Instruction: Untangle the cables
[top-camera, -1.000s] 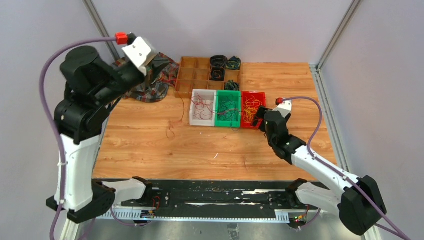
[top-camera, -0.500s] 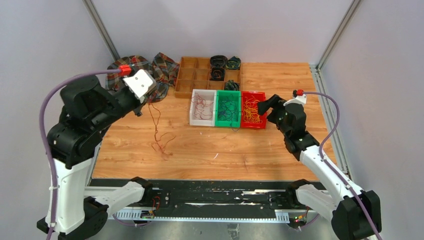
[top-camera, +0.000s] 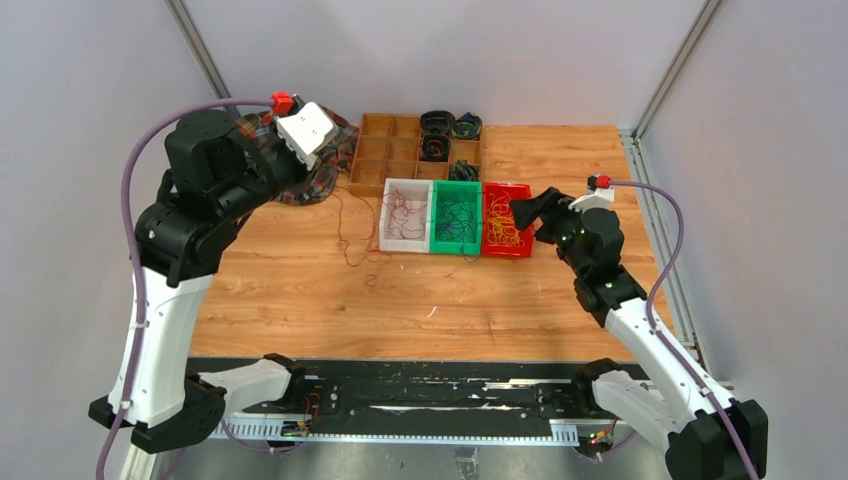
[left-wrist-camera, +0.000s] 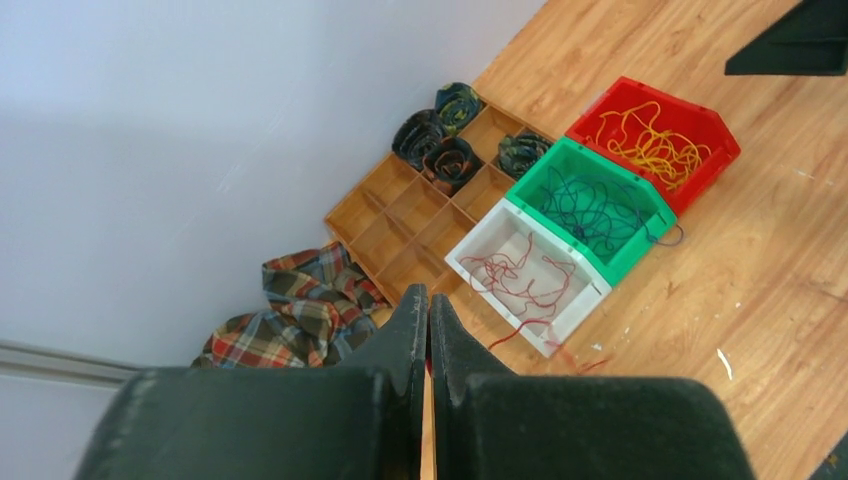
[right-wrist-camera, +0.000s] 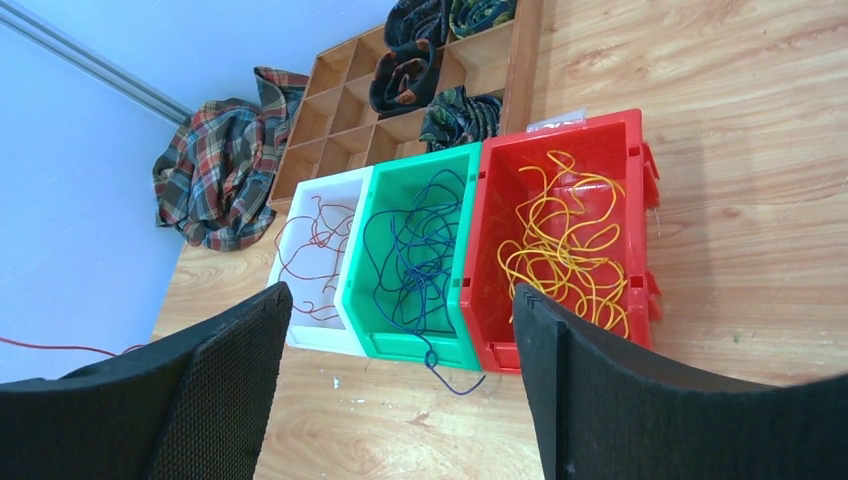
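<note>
Read the overhead view as a clock face, with 12 o'clock pointing away from the arm bases.

Nearest, on the table (top-camera: 300, 300), lies the slack tail of a red cable (top-camera: 345, 245), curled on the wood. From there it climbs toward 11 o'clock to the left claw (left-wrist-camera: 428, 300). That claw is raised high with its fingers pressed together. A sliver of red shows between them, so I judge it is pinching this cable. The cable's long axis runs from 5 to 11 o'clock.

The white bin (right-wrist-camera: 315, 335) holds more red strands (right-wrist-camera: 315, 235) and sits just beside the hanging cable, at its 3 o'clock. The left arm is much the nearer of the two, so the coming move looks like a short carry toward 3 o'clock.

Touching the white bin on its 3 o'clock side is the green bin (right-wrist-camera: 405, 345) of blue cables (right-wrist-camera: 415, 250). One loop spills over its near wall onto the table. Next comes the red bin (right-wrist-camera: 560, 135) of yellow cables (right-wrist-camera: 565, 245).

The right claw (right-wrist-camera: 398, 292) is spread wide and holds nothing. It hovers at 3 o'clock of the red bin, facing 9 o'clock.

Farthest back are a wooden divider tray (top-camera: 400, 150) at 12 o'clock of the bins and a plaid cloth (top-camera: 325, 160) at 10 o'clock.
</note>
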